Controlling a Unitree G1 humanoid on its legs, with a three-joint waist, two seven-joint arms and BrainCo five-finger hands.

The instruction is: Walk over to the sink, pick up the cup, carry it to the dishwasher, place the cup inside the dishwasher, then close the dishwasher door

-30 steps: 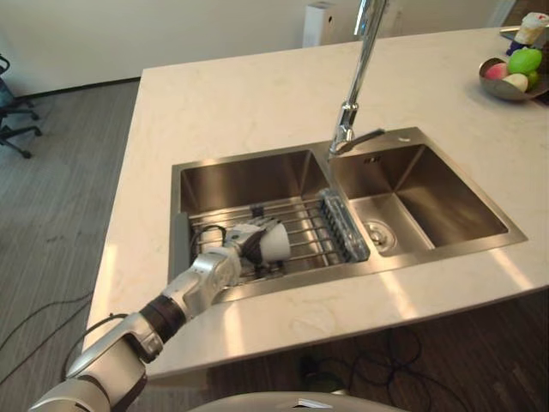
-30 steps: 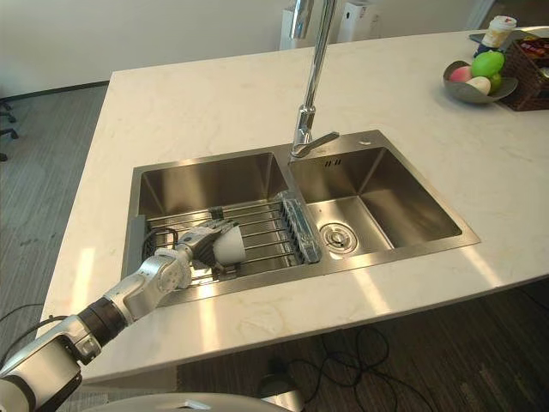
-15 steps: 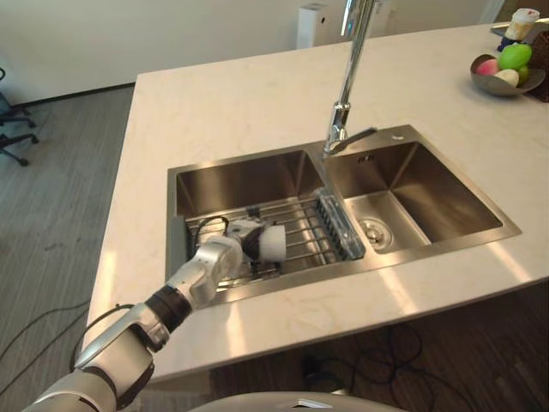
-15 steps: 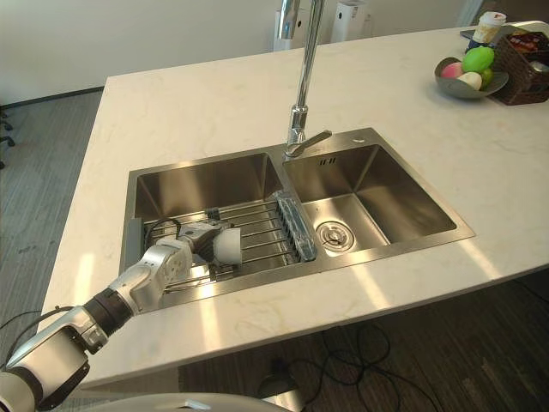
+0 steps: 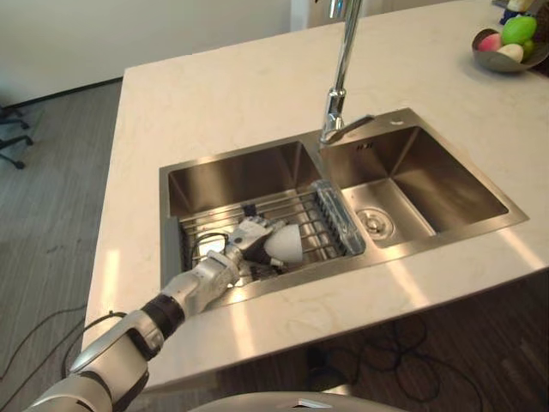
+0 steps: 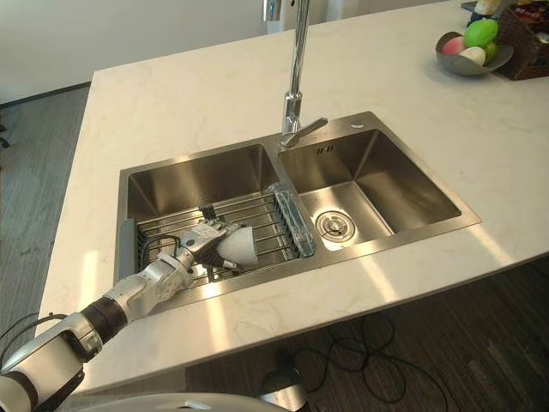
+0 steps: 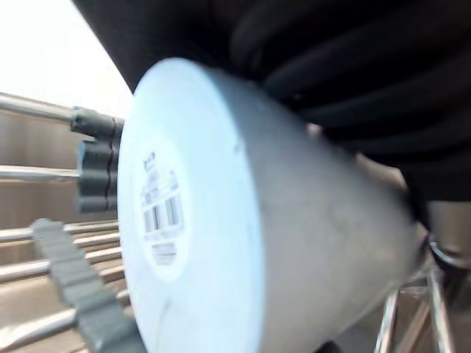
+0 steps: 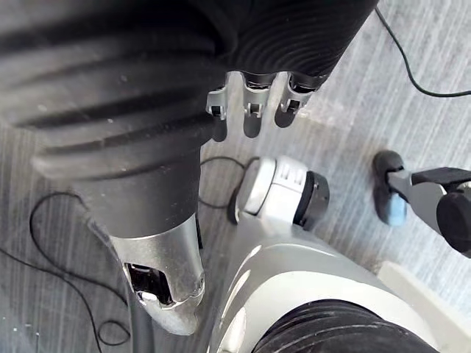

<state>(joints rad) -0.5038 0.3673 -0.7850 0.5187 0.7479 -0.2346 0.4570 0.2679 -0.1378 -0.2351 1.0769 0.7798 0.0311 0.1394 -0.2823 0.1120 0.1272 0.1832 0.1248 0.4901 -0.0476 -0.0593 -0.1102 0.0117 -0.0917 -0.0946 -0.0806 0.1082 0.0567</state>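
Observation:
A white cup [image 5: 286,246] lies on its side on the wire rack [image 5: 310,225] in the left basin of the steel sink [image 5: 225,157], its wider end pointing toward the divider. My left hand [image 5: 243,238] reaches down into the basin from the counter's front edge, and its fingers are curled round the cup's narrower end. In the left wrist view the cup [image 7: 221,220] sits tight against the hand's dark cover, with the rack's bars behind it. My right hand [image 8: 250,103] hangs over the grey floor with straight fingers, holding nothing.
A tall chrome faucet [image 5: 339,86] rises behind the divider between the two basins. A clear ribbed holder [image 5: 339,221] lies along the rack's right end. The right basin [image 5: 412,184] has a drain. A bowl of fruit [image 5: 506,43] stands at the counter's far right.
The camera has moved a little closer over the sink. My left hand's fingers have curled round the cup, and the cup has shifted slightly toward the front right on the rack.

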